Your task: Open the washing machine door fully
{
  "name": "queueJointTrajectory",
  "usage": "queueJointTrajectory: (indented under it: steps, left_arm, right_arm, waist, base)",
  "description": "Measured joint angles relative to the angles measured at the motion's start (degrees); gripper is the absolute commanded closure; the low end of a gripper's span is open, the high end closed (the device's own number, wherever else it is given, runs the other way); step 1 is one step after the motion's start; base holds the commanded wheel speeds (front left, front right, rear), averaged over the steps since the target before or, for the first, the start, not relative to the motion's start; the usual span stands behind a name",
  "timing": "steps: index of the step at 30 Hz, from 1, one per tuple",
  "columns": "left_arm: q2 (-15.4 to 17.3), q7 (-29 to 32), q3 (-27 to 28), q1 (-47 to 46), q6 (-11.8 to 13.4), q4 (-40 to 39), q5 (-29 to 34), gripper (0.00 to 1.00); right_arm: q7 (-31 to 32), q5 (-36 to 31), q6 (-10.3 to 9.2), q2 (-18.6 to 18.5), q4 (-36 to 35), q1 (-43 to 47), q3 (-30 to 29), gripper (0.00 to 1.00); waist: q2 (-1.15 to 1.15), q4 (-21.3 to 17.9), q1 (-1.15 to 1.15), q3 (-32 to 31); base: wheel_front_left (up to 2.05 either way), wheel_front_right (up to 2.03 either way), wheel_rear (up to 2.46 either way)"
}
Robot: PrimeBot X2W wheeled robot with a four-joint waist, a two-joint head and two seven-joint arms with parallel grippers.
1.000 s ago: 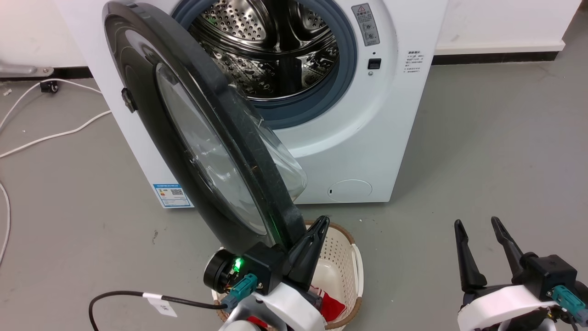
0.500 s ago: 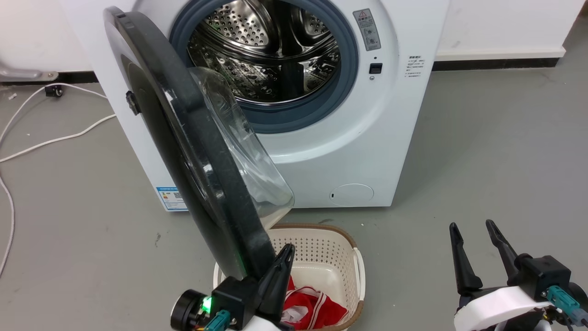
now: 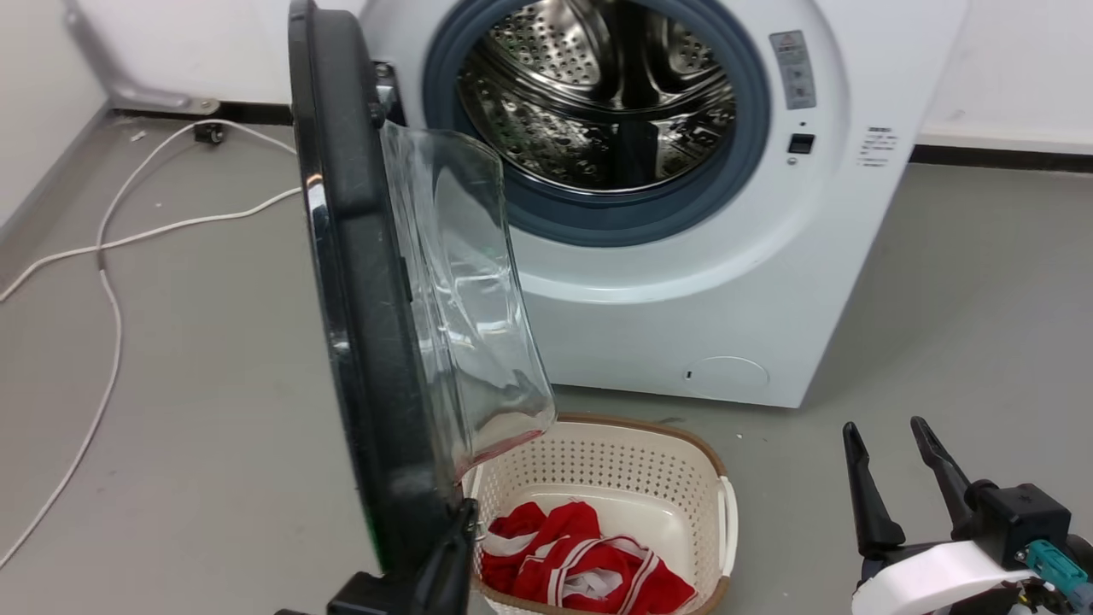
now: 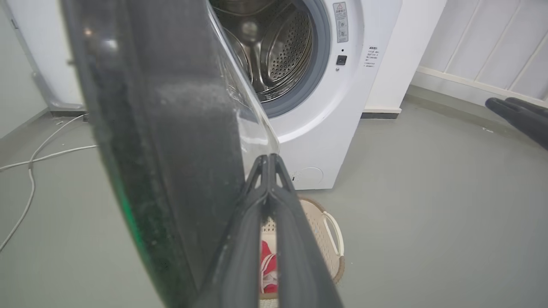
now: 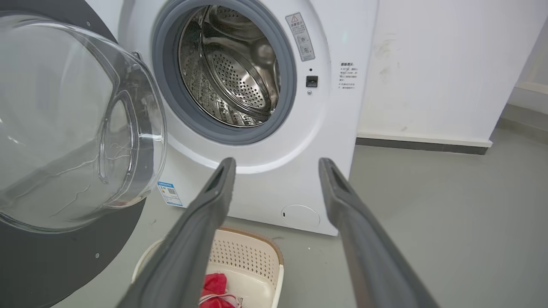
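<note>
You had the door [image 3: 359, 282] swung out on its hinge at the left of the machine [image 3: 683, 282]. It stood about edge-on to the head camera, roughly square to the front, with its glass bowl [image 3: 461, 299] bulging right above the basket's [image 3: 721, 504] left rim. Your left gripper [image 4: 267, 159] was pinched together with nothing between the fingers, and it seemed to press the door's inner rim low down. The drum [image 3: 606, 94] mouth was wholly uncovered. Your right gripper [image 3: 884, 427] hung spread wide and idle, well apart. By my reading most of the swing was done, and a further push leftward was left to reach full travel.
</note>
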Motion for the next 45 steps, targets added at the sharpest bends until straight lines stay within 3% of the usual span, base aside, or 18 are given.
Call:
queueJointTrajectory:
  steps: [11, 23, 34, 45]
  left_arm:
    - [3.23, -2.15, 6.78, 1.19, 2.72, 0.74, -0.98, 1.0]
    - [7.1, -6.65, 19.07, -1.32, 4.22, 4.89, -6.7, 1.0]
    - [10.01, -11.9, 29.95, -6.16, 3.5, 13.77, -12.45, 1.0]
    - [13.81, -13.47, 37.08, -13.16, 0.01, 23.23, -15.85, 1.0]
  right_arm:
    - [0.27, 0.26, 0.0, 0.03, -0.7, 0.35, -0.12, 0.0]
    - [0.76, 0.25, 0.0, 0.03, -1.51, 0.02, -0.04, 0.0]
    - [0.66, 0.23, 0.0, 0.02, -2.15, -1.8, -0.65, 0.0]
    - [0.52, -0.35, 0.0, 0.03, -2.43, -3.98, -0.68, 0.0]
  waist:
    - [0.0, 4.9, 0.0, 0.27]
    - [0.0, 4.51, 0.0, 1.95]
    - [0.0, 3.52, 0.0, 5.94]
    - [0.0, 3.51, 0.0, 9.96]
  base:
    - [0.0, 0.0, 0.0]
    - [0.0, 0.0, 0.0]
    - [0.0, 0.0, 0.0]
    - [0.0, 0.0, 0.0]
